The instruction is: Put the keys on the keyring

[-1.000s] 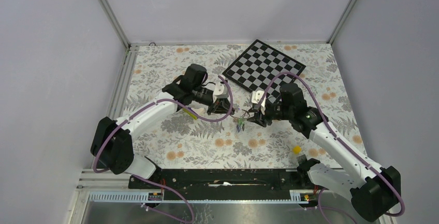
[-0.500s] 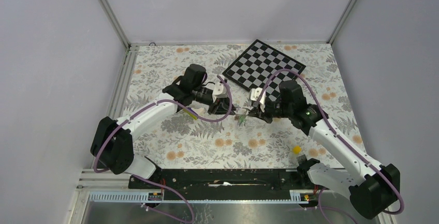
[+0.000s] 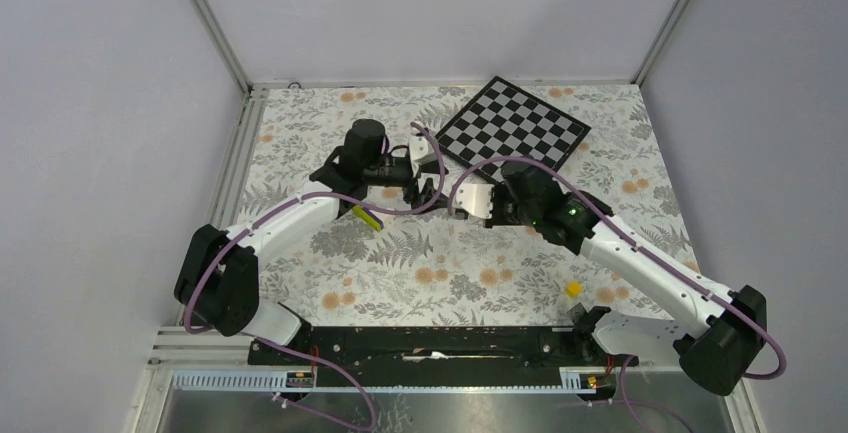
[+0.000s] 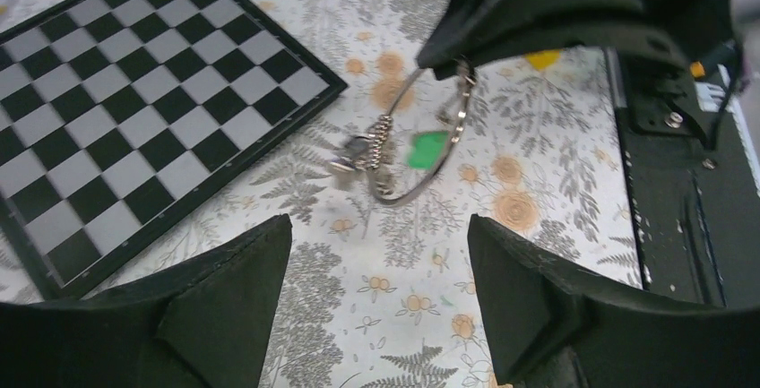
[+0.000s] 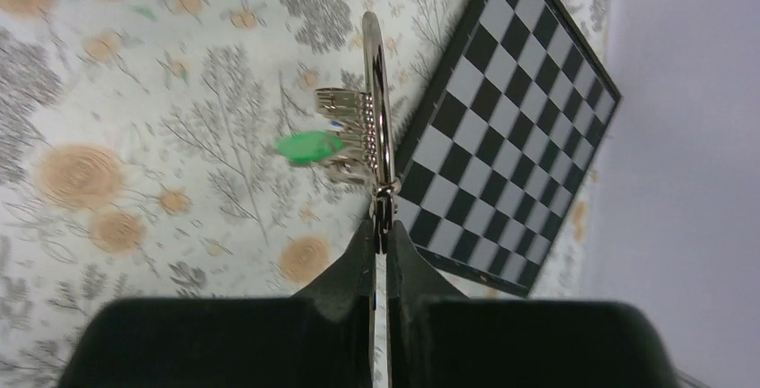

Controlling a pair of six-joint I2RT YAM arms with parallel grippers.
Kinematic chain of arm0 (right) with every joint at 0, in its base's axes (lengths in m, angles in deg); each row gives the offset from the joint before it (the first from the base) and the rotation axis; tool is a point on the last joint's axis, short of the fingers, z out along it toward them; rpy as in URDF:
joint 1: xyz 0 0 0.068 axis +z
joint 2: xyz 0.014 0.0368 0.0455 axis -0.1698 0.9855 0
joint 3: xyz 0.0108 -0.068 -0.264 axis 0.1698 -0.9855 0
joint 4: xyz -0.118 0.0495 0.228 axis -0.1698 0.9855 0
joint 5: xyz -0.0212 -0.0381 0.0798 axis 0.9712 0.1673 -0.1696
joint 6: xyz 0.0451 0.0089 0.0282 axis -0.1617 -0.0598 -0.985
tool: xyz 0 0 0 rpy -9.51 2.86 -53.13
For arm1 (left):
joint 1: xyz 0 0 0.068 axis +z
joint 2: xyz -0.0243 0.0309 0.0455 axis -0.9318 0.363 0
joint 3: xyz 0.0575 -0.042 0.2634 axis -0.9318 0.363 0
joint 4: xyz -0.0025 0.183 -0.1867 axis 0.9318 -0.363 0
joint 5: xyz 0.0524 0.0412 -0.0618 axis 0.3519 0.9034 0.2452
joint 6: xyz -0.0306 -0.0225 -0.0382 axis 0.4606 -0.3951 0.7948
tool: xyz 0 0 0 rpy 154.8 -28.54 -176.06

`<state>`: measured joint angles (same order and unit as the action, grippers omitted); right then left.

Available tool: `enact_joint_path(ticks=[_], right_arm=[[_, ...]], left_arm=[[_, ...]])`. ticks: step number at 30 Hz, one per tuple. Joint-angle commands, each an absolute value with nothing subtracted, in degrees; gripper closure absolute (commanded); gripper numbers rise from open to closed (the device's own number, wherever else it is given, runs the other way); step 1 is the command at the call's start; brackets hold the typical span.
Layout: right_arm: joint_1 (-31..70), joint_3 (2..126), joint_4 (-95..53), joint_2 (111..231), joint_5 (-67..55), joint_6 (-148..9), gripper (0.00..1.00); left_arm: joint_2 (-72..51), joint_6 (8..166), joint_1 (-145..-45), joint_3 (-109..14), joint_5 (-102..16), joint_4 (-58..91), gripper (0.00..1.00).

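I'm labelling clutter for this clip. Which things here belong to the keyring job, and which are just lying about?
Job:
- keyring, pinched in the right claw
- keys hanging from it
- left claw, open beside it

Lying about:
- chessboard
- yellow cube
- block under the left arm

Readable text: none in any view.
Chessboard (image 3: 510, 131): plain black and white squares, no letters or digits legible.
Left arm (image 3: 290, 218), right arm (image 3: 640, 258): no brand mark legible.
Surface (image 3: 400, 273): floral print only.
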<state>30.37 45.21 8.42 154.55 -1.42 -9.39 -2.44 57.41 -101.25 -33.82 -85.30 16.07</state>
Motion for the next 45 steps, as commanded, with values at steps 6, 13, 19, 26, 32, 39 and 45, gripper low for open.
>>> enact_joint_path(ticks=[6, 13, 19, 26, 32, 39, 45], right_arm=[[35.7, 44.6, 2.4, 155.4, 23.7, 2.1, 1.00], [39.5, 42.2, -4.9, 157.4, 34.2, 12.2, 1.00], [39.5, 50.5, 3.6, 157.6, 18.0, -1.1, 1.00], [36.9, 53.9, 3.6, 160.6, 2.6, -12.0, 1.00], [33.7, 53.7, 0.3, 163.8, -8.5, -18.3, 1.00], [32.3, 52.9, -3.8, 169.3, -14.7, -22.4, 1.00], [32.1, 56.9, -6.0, 175.8, -12.7, -22.5, 1.00]], left_arm=[[-5.6, 65.5, -95.6, -31.4, -78.4, 25.5, 0.16], [-5.4, 64.6, -94.7, -31.5, -75.6, 24.3, 0.13], [-5.6, 66.4, -93.3, -31.6, -75.1, 24.7, 0.13], [-6.9, 72.0, -90.0, -32.9, -73.7, 23.4, 0.12], [-9.6, 74.3, -86.0, -33.3, -67.5, 21.5, 0.07], [-10.6, 73.5, -83.4, -35.1, -62.8, 18.0, 0.01], [-10.9, 73.7, -83.0, -35.5, -63.1, 18.0, 0.01]])
